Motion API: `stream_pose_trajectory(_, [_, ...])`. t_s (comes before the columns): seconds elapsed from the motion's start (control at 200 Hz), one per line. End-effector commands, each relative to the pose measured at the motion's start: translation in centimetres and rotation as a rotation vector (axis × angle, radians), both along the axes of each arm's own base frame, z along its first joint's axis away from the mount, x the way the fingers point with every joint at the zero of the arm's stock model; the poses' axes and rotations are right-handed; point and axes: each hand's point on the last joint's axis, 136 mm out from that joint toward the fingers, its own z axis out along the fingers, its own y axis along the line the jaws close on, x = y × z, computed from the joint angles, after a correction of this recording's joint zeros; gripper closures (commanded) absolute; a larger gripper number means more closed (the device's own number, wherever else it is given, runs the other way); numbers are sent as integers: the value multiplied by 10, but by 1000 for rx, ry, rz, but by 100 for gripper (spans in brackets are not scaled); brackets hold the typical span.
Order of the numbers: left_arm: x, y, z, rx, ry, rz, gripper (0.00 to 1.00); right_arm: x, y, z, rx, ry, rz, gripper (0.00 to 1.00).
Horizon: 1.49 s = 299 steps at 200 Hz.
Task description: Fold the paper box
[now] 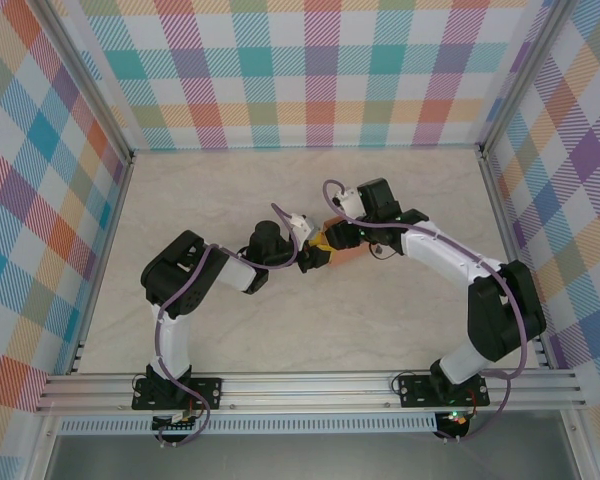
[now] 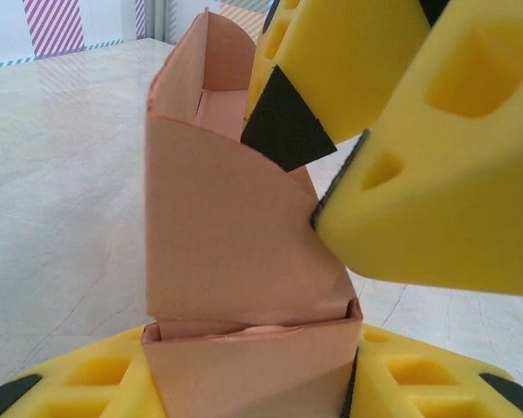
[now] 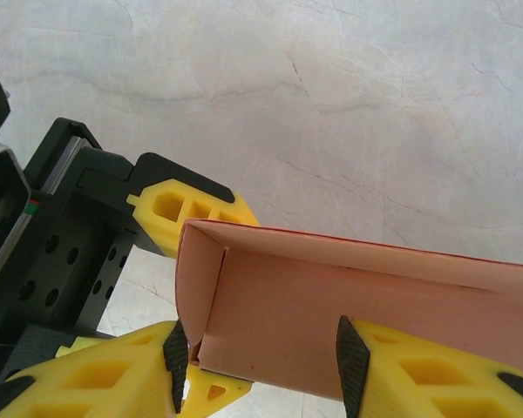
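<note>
1. Top external view: the two arms meet a little right of the middle of the pale marble-patterned table. The paper box, thin salmon-orange matte card, sits between their tips.
2. The left gripper reaches in from the left and the right gripper from the right and far side. Their tips are just beside each other at the box.
3. Bare table lies all round the pair. It is narrower toward the far plaid wall and to the right, and on the wider near side it runs bare to the aluminium rail.
4. Left wrist view: the box rises from between the left gripper's yellow fingers. They clamp its near end from both sides, so this gripper is grasping the box.
5. The front panel's upper edge curves from upper left down to the right, with an open hollow behind it.
6. One finger of the right gripper has its black tip over that hollow at the curved edge. The nearer finger touches the lower right end of the edge.
7. Right wrist view: the box is an open trough. Its long wall's straight top edge runs off the frame to the right, and a short end wall stands at the left.
8. The right gripper's black pads stand apart. One is against the outside of the end wall and the other overlaps the long wall. I cannot tell whether they are pressing the card.
</note>
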Motion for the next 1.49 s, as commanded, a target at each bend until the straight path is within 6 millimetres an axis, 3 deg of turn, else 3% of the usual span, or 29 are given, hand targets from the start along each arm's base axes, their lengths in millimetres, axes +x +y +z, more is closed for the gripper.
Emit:
stream_pose_trajectory(0.0, [4,-1,28,-50,-92,-15,56,-4,-15,-9,-54,-18,-19,51])
stream_pose_trajectory(0.245, [3,-1,30,-33,-104,-20,56,-17,-19,-12,-40,-22,-9,53])
stream_pose_trajectory(0.415, [3,-1,29,-26,-105,-20,56,-27,-13,12,31,-36,18,51])
stream_pose_trajectory(0.515, [3,-1,27,-19,-105,-17,56,-29,-17,37,90,-54,-34,50])
stream_pose_trajectory(0.57, [4,-1,27,-18,-108,-16,57,-24,-26,51,127,-39,-138,47])
stream_pose_trajectory(0.625, [4,-1,28,-18,-111,-16,57,-14,-47,60,164,32,-370,35])
stream_pose_trajectory(0.675, [4,-1,28,-18,-113,-16,57,-13,-75,57,208,191,-693,22])
stream_pose_trajectory(0.725, [4,-1,28,-16,-114,-15,57,-26,-87,49,284,417,-935,21])
stream_pose_trajectory(0.82, [5,-1,29,-13,-113,-15,57,-41,-67,44,411,715,-1086,14])
stream_pose_trajectory(0.955, [4,-1,29,-13,-112,-18,57,-28,-36,54,576,853,-1127,8])
stream_pose_trajectory(1.1, [4,-2,32,-19,-112,-22,57,-29,-18,47,538,1026,-1238,5])
stream_pose_trajectory(1.18, [4,-2,33,-18,-111,-25,57,-26,-7,44,553,1043,-1259,5])
stream_pose_trajectory(1.37, [4,-3,32,-20,-104,-25,57,-12,-3,30,574,1028,-1304,5])
stream_pose_trajectory(1.49, [4,-4,31,-19,-98,-27,57,-14,-2,15,515,1020,-1315,8])
